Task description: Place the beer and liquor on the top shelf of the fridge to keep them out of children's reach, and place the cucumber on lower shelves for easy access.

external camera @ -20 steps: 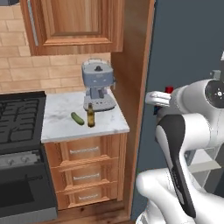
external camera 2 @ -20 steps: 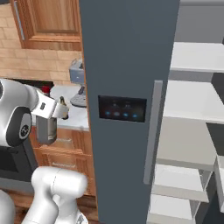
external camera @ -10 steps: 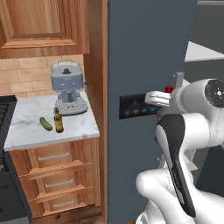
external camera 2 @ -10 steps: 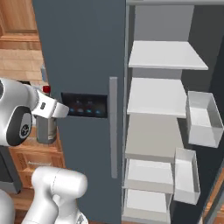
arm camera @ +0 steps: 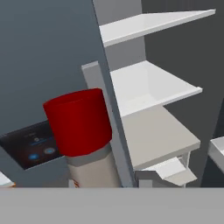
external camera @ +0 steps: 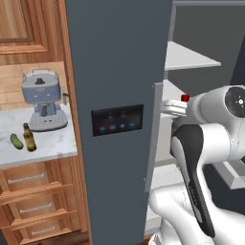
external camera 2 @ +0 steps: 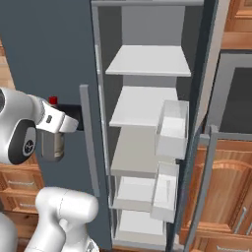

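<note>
The robot is carrying the liquor (external camera 2: 51,142), a grey glass bottle with a red cap. The gripper (external camera 2: 55,129) is closed tight around the bottle and holds it up in front of the closed left door of the fridge (external camera: 117,72). The right side of the fridge is open, and its white shelves are bare. The top shelf (external camera 2: 149,61) is higher than the bottle and off to the right of it. So this step is taking the liquor to the top shelf. Next, the arm likely needs to lift the bottle higher, swing it right past the door handle (external camera 2: 87,142), and set it standing up on that top board. The beer (external camera: 29,138) and the cucumber (external camera: 16,141) wait side by side on the counter (external camera: 48,143) far to the left, near a coffee machine (external camera: 44,98).
</note>
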